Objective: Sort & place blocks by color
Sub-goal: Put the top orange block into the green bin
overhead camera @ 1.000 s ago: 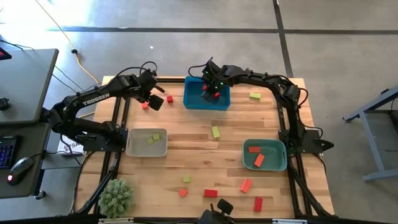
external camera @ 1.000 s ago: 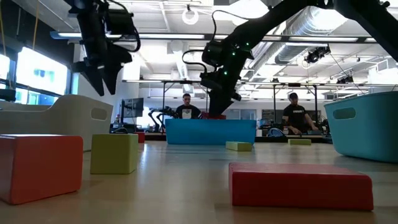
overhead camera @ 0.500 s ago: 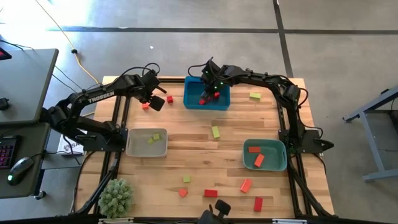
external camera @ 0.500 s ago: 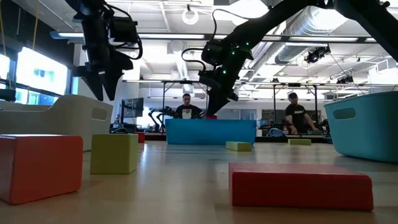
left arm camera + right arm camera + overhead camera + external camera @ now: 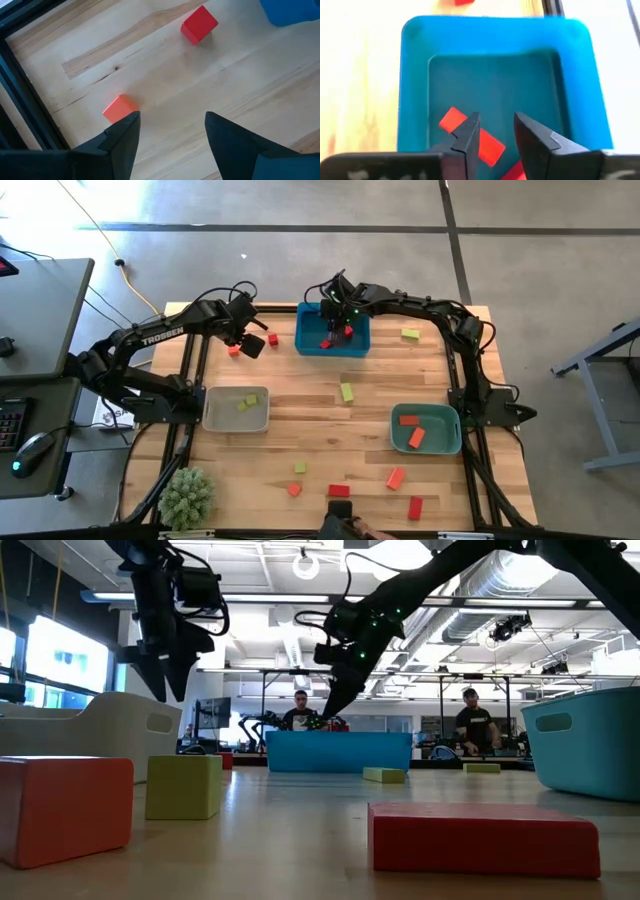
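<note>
The right end effector (image 5: pixel 495 135), fingers a little apart and holding nothing, hangs over the blue tray (image 5: pixel 415 90) at the worktop's back edge; a red block (image 5: pixel 451 119) lies just under it.

The desk (image 5: pixel 330 425) has bare wood in the middle, with only one green block (image 5: pixel 346 392) there. Trays block three sides: the blue tray (image 5: pixel 303 330) at 12 o'clock, the beige tray (image 5: pixel 210 415) at 9, the teal tray (image 5: pixel 452 442) at 4.

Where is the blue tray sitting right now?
In the high view the blue tray sits at the table's far edge, near the middle, with red blocks inside and the right end effector over it.
</note>
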